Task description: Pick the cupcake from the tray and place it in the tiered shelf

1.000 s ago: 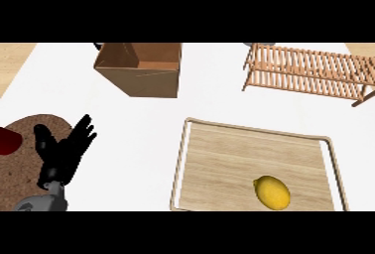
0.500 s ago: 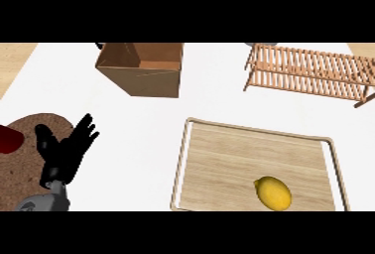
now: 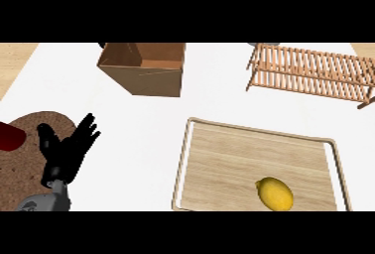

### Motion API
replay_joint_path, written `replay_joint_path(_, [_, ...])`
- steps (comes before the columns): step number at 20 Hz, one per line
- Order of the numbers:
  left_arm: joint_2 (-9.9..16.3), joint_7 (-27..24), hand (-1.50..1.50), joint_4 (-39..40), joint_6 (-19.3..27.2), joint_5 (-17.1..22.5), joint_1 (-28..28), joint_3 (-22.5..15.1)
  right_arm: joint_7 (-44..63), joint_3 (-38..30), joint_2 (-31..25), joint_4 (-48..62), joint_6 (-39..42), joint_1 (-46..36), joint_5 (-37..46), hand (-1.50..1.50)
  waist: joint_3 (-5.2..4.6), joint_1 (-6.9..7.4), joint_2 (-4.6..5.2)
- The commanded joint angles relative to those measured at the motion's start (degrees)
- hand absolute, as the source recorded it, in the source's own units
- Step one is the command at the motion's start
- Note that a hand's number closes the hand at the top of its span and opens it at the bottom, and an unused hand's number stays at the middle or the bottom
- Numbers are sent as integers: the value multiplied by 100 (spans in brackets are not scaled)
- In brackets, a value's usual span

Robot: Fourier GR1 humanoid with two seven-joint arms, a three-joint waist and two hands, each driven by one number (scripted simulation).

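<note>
Yellow and oval, a lemon-like fruit [image 3: 275, 193] is the only thing lying on the wooden tray [image 3: 219, 149], toward its lower right part, and no cupcake shows there; it lies well apart from the left hand [image 3: 67, 151], which rests at the lower left of the view with fingers straight and spread above a round brown mat [image 3: 26, 149]. The slatted wooden tiered shelf [image 3: 311, 74] stands on the white bench [image 3: 132, 119] at the upper right. A brown box [image 3: 145, 67] stands open at top centre, and a red object [image 3: 9, 136] shows at the left edge.
</note>
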Motion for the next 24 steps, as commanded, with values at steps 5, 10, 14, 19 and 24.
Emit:
replay_joint_path(5, [21,481,0,-64,26,44,-188,44,-901,-43,3,1008,-539,-275,178,150,-26,-44,2])
replay_joint_path(10, [-88,123,0,426,117,-137,-326,49,-1277,-148,-163,1553,-379,-607,132,150,-28,-47,22])
replay_joint_path(14, [-214,-77,0,205,66,-157,111,-46,-1112,203,-26,1441,-397,-497,462,150,-30,-70,-5])
replay_joint_path(19, [8,172,0,154,-85,15,29,142,-503,-503,273,1582,-1158,-702,-36,-150,-29,-67,-14])
replay_joint_path(24, [-103,206,0,42,-54,-32,47,34,-719,-1113,56,1831,-1291,-744,-574,-150,-25,-54,-7])
